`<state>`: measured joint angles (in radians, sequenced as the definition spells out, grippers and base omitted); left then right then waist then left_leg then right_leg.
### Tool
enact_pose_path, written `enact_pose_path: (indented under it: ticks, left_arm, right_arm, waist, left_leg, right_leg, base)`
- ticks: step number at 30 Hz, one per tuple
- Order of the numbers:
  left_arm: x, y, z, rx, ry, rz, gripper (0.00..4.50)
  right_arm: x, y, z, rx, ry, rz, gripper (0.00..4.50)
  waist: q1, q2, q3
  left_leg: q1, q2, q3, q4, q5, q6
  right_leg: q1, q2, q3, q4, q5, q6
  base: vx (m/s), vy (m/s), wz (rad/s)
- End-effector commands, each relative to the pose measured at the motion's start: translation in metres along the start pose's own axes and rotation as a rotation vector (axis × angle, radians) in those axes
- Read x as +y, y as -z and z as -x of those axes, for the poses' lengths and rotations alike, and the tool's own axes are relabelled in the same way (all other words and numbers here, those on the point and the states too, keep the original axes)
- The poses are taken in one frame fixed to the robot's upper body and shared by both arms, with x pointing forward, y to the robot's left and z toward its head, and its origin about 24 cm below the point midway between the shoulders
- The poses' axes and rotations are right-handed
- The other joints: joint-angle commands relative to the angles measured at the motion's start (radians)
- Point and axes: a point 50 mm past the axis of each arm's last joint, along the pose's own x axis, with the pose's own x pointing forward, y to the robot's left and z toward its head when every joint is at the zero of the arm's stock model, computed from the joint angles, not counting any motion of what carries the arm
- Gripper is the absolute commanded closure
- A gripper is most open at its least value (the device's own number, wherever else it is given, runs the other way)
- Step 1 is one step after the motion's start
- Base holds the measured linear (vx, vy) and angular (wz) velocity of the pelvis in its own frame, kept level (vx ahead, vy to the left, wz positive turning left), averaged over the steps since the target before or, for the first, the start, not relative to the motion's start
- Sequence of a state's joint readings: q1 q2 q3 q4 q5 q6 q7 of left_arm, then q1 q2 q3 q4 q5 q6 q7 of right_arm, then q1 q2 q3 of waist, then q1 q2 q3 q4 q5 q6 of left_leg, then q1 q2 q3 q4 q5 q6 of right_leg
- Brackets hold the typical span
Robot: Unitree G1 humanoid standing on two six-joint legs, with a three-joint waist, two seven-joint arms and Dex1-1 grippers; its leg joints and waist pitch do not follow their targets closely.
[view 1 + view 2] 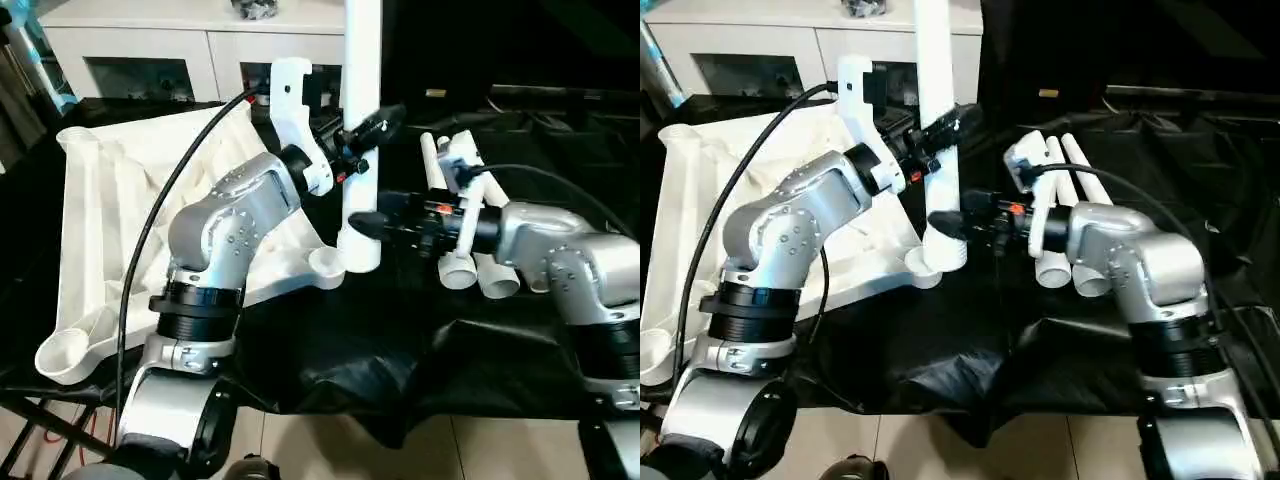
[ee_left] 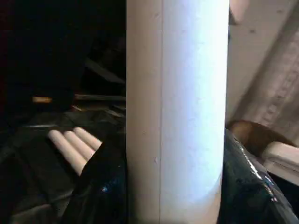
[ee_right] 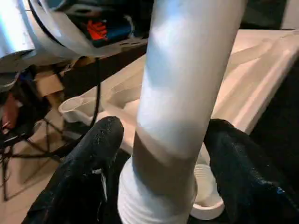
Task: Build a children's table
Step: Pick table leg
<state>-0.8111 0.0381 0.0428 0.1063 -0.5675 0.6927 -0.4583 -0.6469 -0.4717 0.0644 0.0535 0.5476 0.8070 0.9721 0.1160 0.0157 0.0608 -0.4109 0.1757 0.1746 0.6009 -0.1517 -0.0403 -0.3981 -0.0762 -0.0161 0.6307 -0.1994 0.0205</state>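
Observation:
The children's table top [image 1: 110, 200] lies underside up on the left of the black cloth. One white leg [image 1: 360, 60] stands upright, its threaded lower end [image 3: 154, 205] just beside the near corner socket [image 1: 325, 263]. My left gripper [image 1: 368, 135] is shut on this leg at mid height, and its fingers [image 2: 107, 186] press both sides. Lower down, my right gripper [image 1: 368, 222] straddles the same leg. Its fingers [image 3: 93, 163] stand a little off the tube, open. Three more legs [image 1: 462, 215] lie side by side to the right, partly under my right forearm.
The work table wears a black cloth [image 1: 400, 350] whose front edge hangs near me. A white cabinet [image 1: 150, 40] with glass doors stands behind. A black cable [image 1: 160, 210] runs across the table top to my left wrist.

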Motion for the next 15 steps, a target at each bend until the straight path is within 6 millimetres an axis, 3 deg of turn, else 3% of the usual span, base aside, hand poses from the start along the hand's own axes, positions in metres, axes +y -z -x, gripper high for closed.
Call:
enact_pose_path:
  ticks: [1, 7, 15]
  left_arm:
    - [-0.0107, -0.0008, -0.0006, 0.011, 0.073, -0.007, 2.64]
    - [-0.0195, -0.0008, -0.0008, 0.024, 0.143, 0.005, 2.64]
    - [-0.0192, -0.0034, 0.0006, 0.020, 0.146, 0.006, 2.64]
  right_arm:
    - [0.0023, -0.0031, -0.0017, 0.017, -0.043, -0.002, 1.43]
    - [0.0029, 0.0022, -0.0036, 0.052, -0.090, -0.026, 1.43]
    - [0.0032, 0.0064, -0.0038, 0.077, -0.110, -0.042, 1.43]
  waist:
    - [0.006, -0.015, -0.082]
    - [0.005, -0.020, -0.079]
    - [0.007, -0.022, -0.081]
  left_leg:
    - [0.030, 0.037, -0.009, -0.053, -0.129, 0.036]
    - [0.030, 0.037, -0.009, -0.056, -0.154, 0.027]
    - [0.028, 0.036, -0.009, -0.054, -0.128, 0.034]
  right_leg:
    - [0.047, -0.051, 0.018, -0.066, -0.055, -0.254]
    - [0.048, -0.053, 0.018, -0.072, -0.101, -0.247]
    - [0.049, -0.052, 0.019, -0.068, -0.076, -0.242]
  base:
    - [0.000, 0.000, 0.00]
    - [0.000, 0.000, 0.00]
    - [0.000, 0.000, 0.00]
